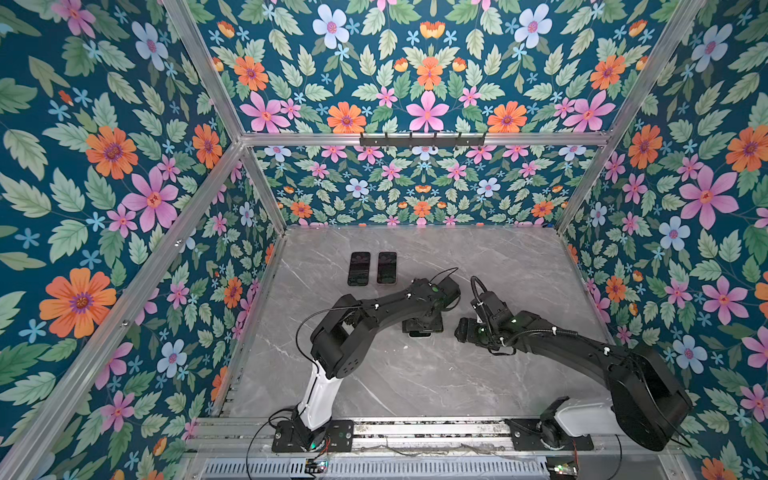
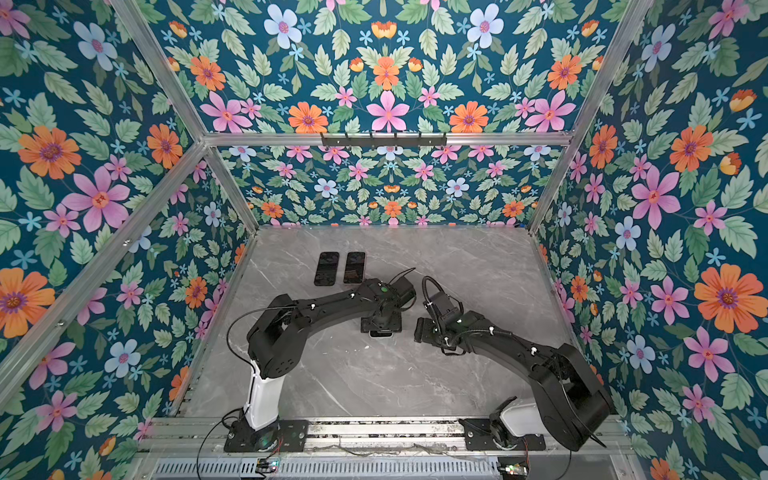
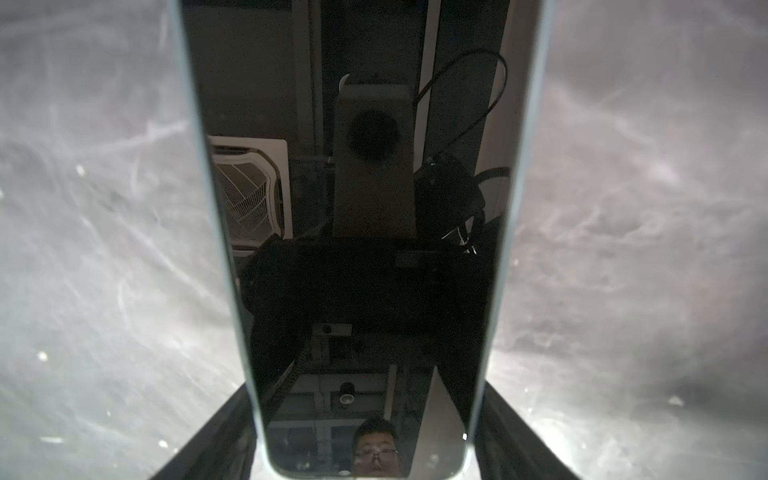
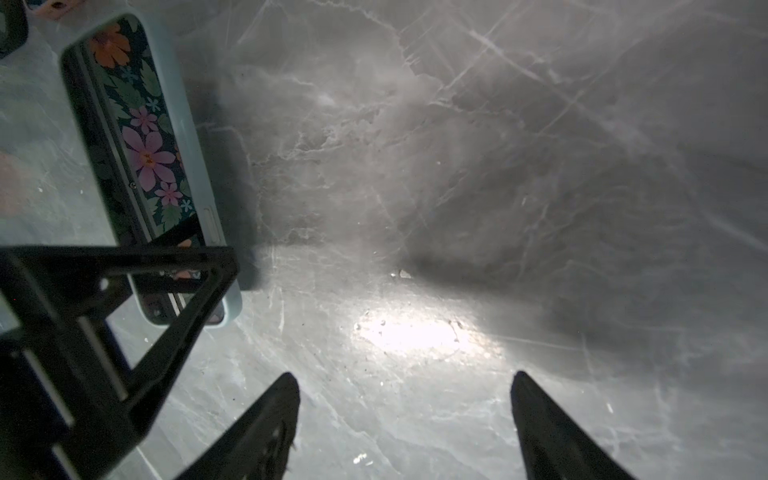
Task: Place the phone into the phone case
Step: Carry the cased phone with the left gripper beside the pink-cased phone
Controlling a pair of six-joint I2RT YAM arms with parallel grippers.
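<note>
The glossy black flat phone was held face up just above the grey marble-patterned tabletop. It was already sitting inside the pale blue rubbery-looking phone case, whose rim ran along both long edges where I could see them. The corners under my wrist were hidden, so I could not say it was seated all round. My left claw gripped one end with a jaw close against each long side. My right claw hung just beside, jaws wide apart and empty, over bare table. Two other dark phones lay side by side at the back, well apart from us.

My worry was this: a squeeze on that soft rim could bow it and pop a corner free, and a lift with one corner unseated could peel the case away or let the slick phone slide out
</note>
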